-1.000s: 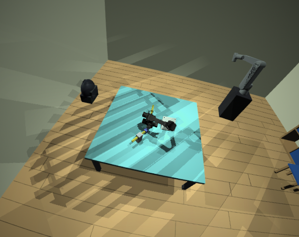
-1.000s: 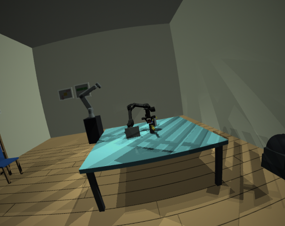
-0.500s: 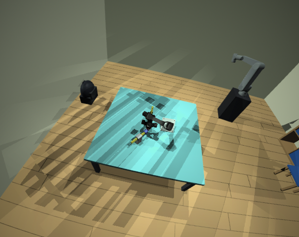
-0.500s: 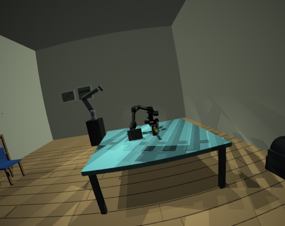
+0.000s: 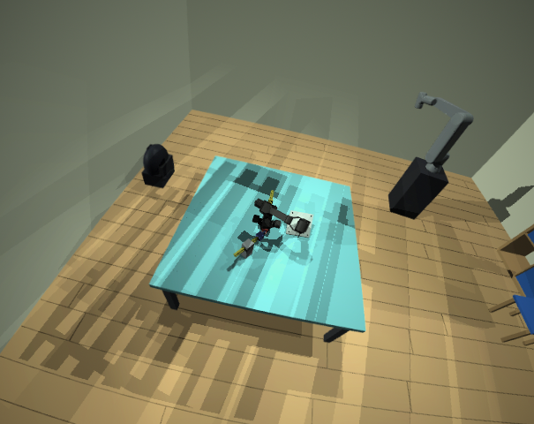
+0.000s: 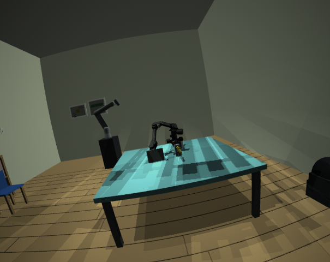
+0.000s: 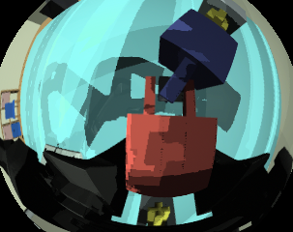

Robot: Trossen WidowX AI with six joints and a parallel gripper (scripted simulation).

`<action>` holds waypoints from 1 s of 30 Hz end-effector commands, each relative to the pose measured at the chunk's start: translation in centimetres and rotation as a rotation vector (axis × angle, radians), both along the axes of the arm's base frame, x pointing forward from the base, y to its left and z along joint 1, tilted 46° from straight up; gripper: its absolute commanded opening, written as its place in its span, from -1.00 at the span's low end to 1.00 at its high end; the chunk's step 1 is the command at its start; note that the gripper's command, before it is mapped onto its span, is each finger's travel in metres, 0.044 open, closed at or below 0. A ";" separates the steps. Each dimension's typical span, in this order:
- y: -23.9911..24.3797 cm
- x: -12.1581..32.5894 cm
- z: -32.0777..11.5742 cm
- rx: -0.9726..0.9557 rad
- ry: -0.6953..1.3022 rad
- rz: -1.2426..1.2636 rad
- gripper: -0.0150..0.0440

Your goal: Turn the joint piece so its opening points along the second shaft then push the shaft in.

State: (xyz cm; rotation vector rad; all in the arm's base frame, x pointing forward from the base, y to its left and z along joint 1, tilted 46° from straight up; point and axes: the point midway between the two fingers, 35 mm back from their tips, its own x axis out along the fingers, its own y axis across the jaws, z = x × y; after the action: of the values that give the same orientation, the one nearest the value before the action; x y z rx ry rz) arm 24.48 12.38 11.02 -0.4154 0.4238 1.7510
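The red joint piece (image 7: 171,150) stands in the middle of the wrist view, with two thin prongs pointing up the picture. My gripper (image 7: 163,135) (image 5: 265,227) is shut on it, one dark finger on each side. A blue piece (image 7: 199,45) (image 5: 260,236) sits above it, tilted to the right. Its narrow stub points down-left, and its tip appears over the gap between the prongs. A yellow shaft (image 7: 218,18) (image 5: 237,252) runs behind the blue piece through a grey block (image 5: 247,246). Another yellow shaft (image 7: 159,213) (image 5: 271,196) shows beyond the red piece. The hinges are hidden.
The turquoise table (image 5: 258,291) (image 6: 148,180) carries the arm's pale base plate (image 5: 307,216) to the right of the shafts in the top view. The arm reaches over the assembly from there. A second grey arm (image 5: 449,137) stands on a black pedestal off the table.
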 end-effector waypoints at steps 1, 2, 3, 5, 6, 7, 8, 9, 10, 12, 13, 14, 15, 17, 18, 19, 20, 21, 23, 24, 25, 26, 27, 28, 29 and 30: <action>0.0 0.0 0.0 0.009 0.001 0.000 -0.49; 0.0 0.0 0.0 0.006 0.001 0.000 -0.49; 0.0 0.0 0.0 0.009 0.001 0.000 -0.49; 0.0 0.0 0.0 0.009 0.001 0.000 -0.49; 0.0 0.0 0.0 0.011 0.002 0.001 -0.49; 0.0 0.0 0.0 0.011 0.002 0.001 -0.49; 0.0 0.0 0.0 0.011 0.002 0.001 -0.49; 0.0 0.0 0.0 0.011 0.002 0.001 -0.49; 0.0 0.0 0.0 0.006 0.002 0.001 -0.49; 0.0 0.0 0.0 0.006 0.002 0.001 -0.49; 0.0 0.0 0.0 0.006 0.002 0.001 -0.49; 0.0 0.0 0.0 0.006 0.002 0.001 -0.49; 0.0 0.0 0.0 0.006 0.002 0.001 -0.49; 0.0 0.0 0.0 0.006 0.002 0.001 -0.49; 0.0 0.0 0.0 0.006 0.002 0.001 -0.49; 0.0 0.0 0.0 0.006 0.002 0.001 -0.49; 0.0 0.0 0.0 0.006 0.002 0.001 -0.40; 0.0 0.0 0.0 0.006 0.002 0.001 -0.31; 0.0 0.0 0.0 0.006 0.002 0.001 -0.14; 0.0 0.0 0.0 0.006 0.002 0.001 -0.05; 0.0 0.0 0.0 0.006 0.002 0.001 0.01; 0.0 0.0 0.0 0.006 0.002 0.001 0.01; 0.0 0.0 0.0 0.006 0.002 0.001 0.01; 0.0 0.0 0.0 0.006 0.002 0.001 0.10; 0.0 0.0 0.0 0.006 0.002 0.001 0.18; 0.0 0.0 0.0 0.006 0.002 0.001 0.27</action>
State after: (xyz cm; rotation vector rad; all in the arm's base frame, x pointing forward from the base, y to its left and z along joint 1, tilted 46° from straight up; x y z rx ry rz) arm 24.48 12.40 10.99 -0.4094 0.4189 1.7532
